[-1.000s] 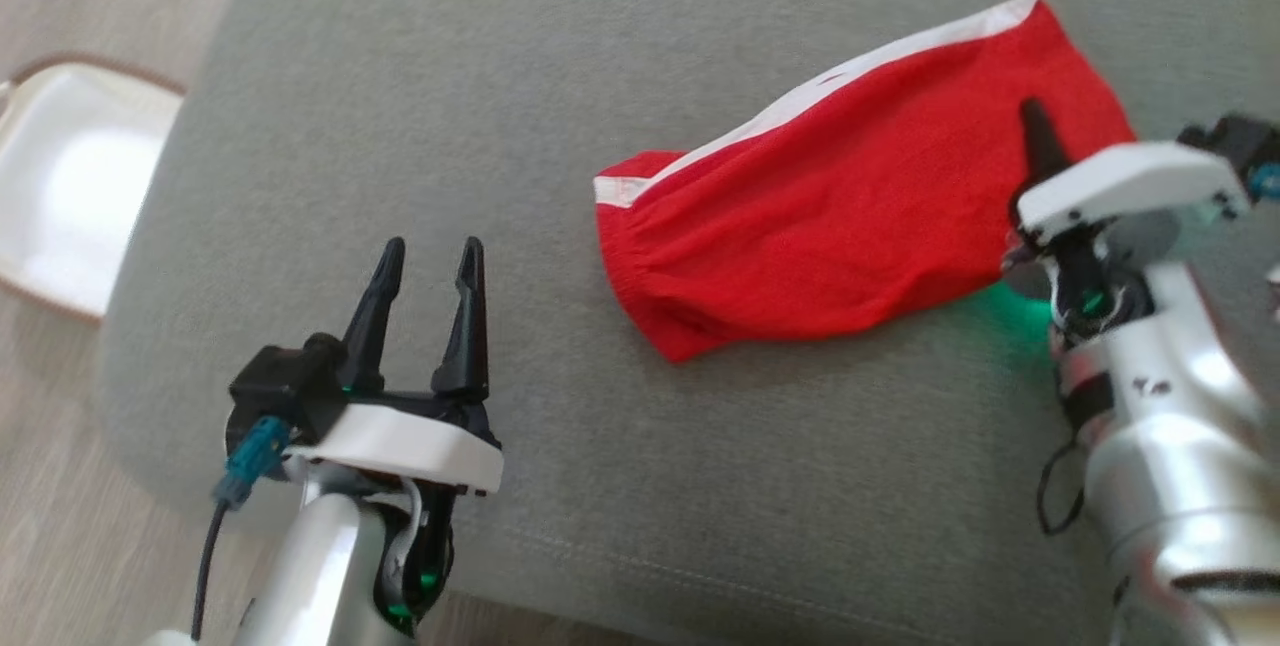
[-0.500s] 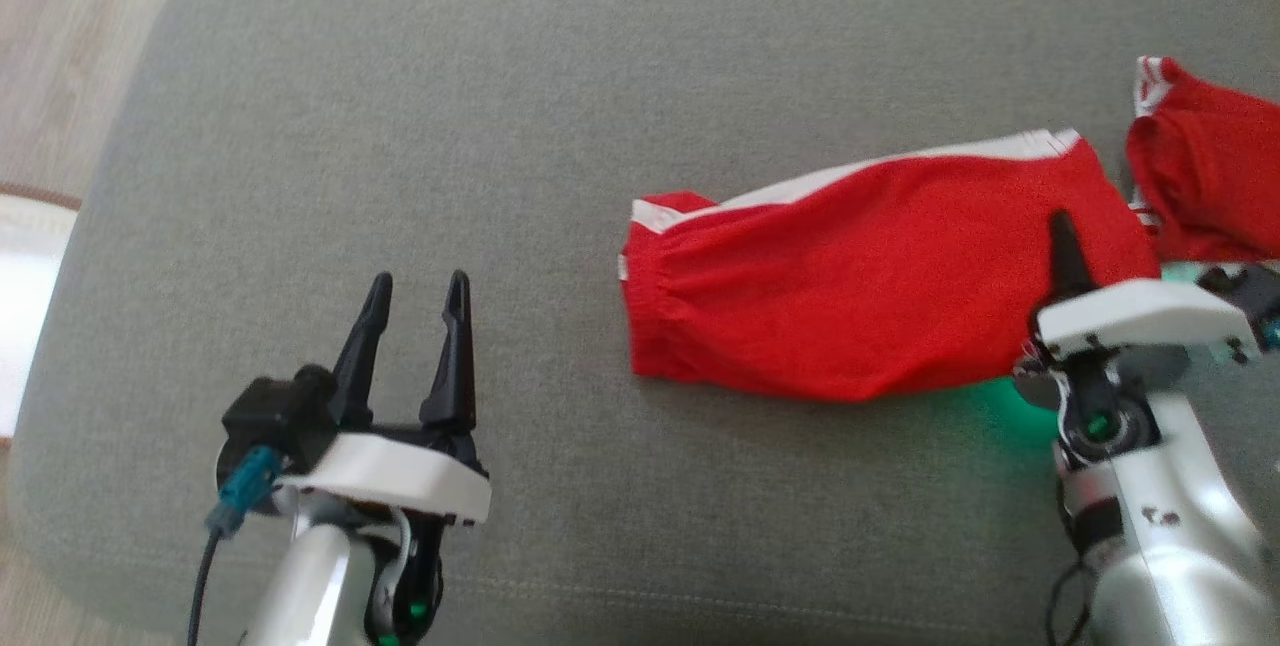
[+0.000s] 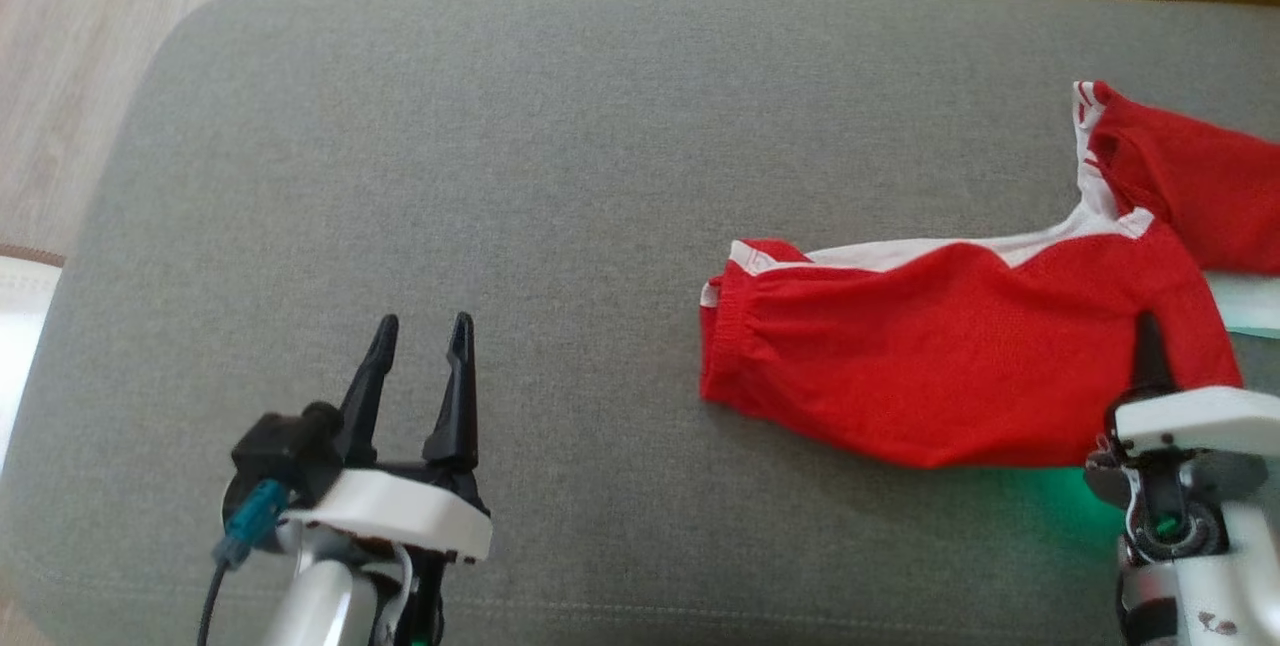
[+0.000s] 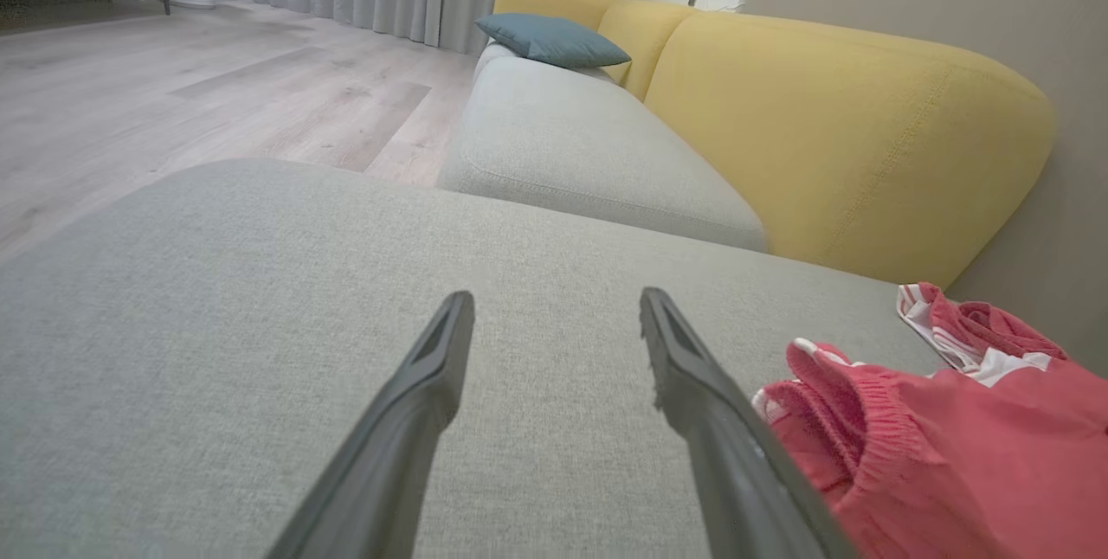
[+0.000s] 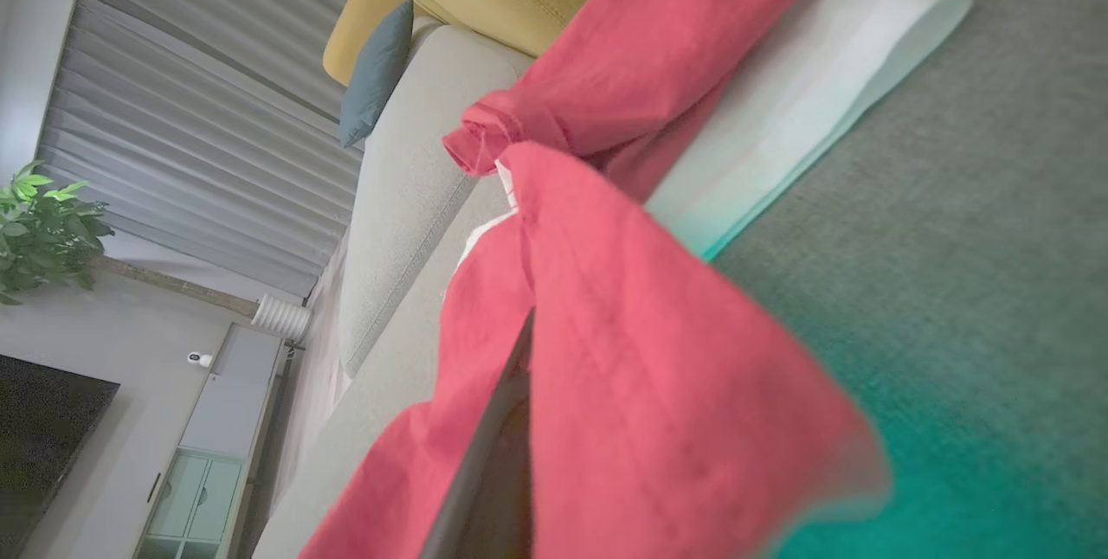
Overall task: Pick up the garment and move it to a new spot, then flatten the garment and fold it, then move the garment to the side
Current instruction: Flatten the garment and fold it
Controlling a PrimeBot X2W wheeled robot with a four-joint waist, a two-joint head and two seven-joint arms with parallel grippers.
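Observation:
The garment, red with white trim, lies spread on the right part of the grey cushion, and one red part reaches off to the far right. My right gripper is shut on the garment's near right edge. In the right wrist view the red fabric drapes over one dark finger. My left gripper hovers open and empty over the cushion's front left, well left of the garment. The left wrist view has the left gripper with its jaws apart and the garment at the right.
A white flat cloth lies under the garment's far right end. Yellow sofa backs and a blue pillow stand beyond the cushion. Wooden floor lies off the cushion's left edge. A white object sits at the far left.
The head view has swung up and to the right. The garment has been drawn rightwards with my right gripper. My left gripper has stayed open.

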